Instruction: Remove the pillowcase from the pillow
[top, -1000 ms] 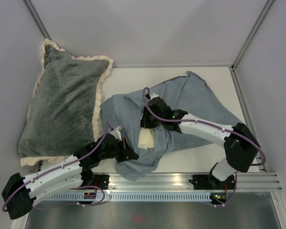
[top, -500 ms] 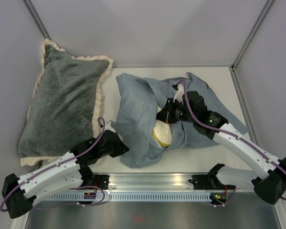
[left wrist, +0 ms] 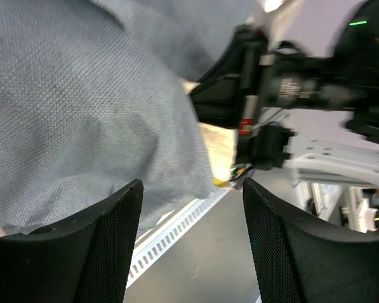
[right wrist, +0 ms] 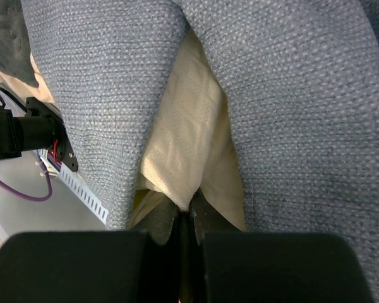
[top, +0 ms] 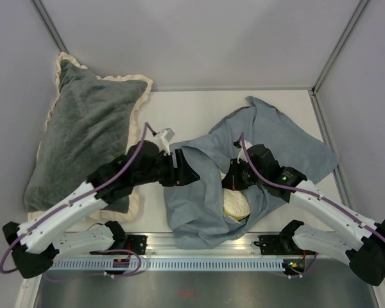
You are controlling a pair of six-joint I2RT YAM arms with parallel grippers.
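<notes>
Pillow (top: 234, 205) peeking out of the pillowcase (top: 276, 135) by the tabletop's near edge.
Right claw (right wrist: 184, 218) is clamped on the pillow's cream fold; left claw (left wrist: 191, 189) gapes beside the cloth, gripping nothing. It probably should pinch the cloth, then both pull steadily apart.

The pillowcase (top: 192, 212) lies bunched at the middle of the table (top: 179, 106), trailing back and to the right. The pillow (top: 236, 204) sits inside it toward the front, partly showing at the opening. The plush pillow (top: 83, 138) lies along the table's left side, left of both
</notes>
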